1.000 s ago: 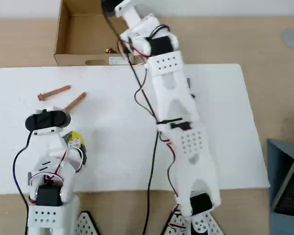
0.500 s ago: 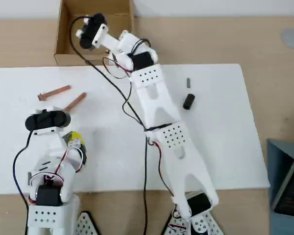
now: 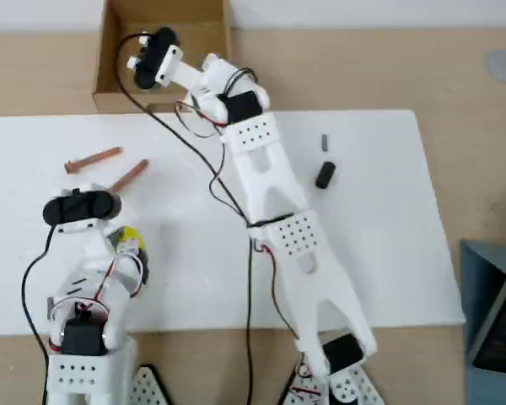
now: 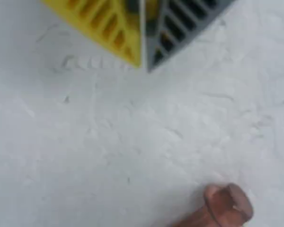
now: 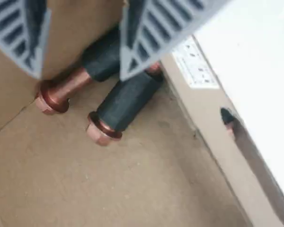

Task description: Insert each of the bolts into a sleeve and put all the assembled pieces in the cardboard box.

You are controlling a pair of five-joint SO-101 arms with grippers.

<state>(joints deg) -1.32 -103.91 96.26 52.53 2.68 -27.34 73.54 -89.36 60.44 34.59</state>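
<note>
Seemingly pinched shut at left gripper (image 4: 144, 59), bolt (image 4: 225, 208) head-first just beyond; splayed wide at right gripper (image 5: 80, 61) over cardboard box (image 5: 132, 189).

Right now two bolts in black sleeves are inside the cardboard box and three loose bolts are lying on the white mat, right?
Not quite. The high view shows two loose bolts on the white mat, not three: the farther bolt and the nearer bolt. The rest is right: the right wrist view shows two bolts in black sleeves inside the cardboard box.
</note>
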